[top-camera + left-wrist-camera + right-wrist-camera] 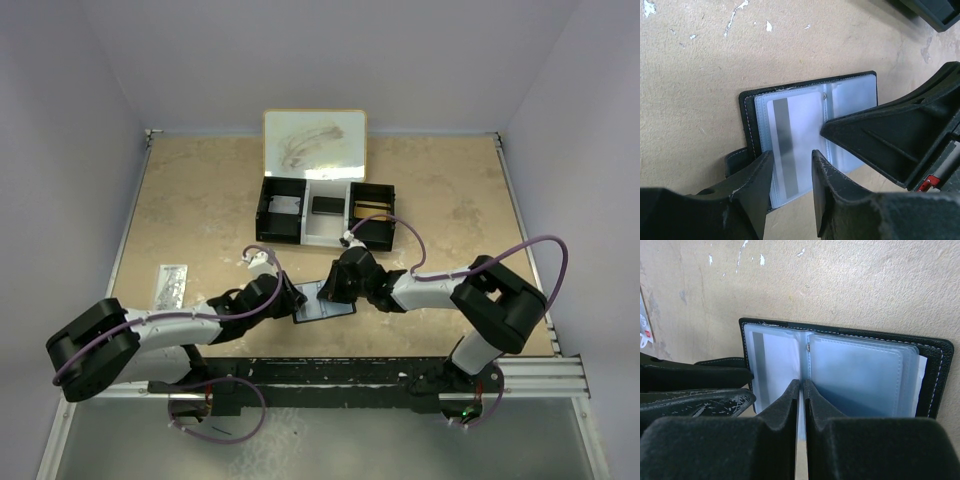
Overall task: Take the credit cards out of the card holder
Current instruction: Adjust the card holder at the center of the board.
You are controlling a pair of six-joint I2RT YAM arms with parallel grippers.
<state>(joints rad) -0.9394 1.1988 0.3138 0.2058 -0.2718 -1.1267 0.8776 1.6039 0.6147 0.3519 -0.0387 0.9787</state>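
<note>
The card holder point(327, 304) lies open on the table, black outside with shiny grey-blue plastic pockets point(860, 372). A white card with a grey stripe point(792, 125) sits in its left pocket, also seen in the right wrist view point(771, 362). My left gripper point(790, 167) is open, its fingers low on either side of that card's near end, holding nothing. My right gripper point(801, 384) is shut, its tips pressing down on the holder's spine; it also shows in the left wrist view point(826, 131). Both grippers meet over the holder in the top view, the left gripper point(291, 300) on its left and the right gripper point(332, 290) on its right.
A black-and-white three-compartment tray point(274, 232) with a raised white lid point(313, 145) stands behind the holder. A small printed card point(172, 285) lies flat on the table to the left. The table's near edge has a metal rail point(540, 372).
</note>
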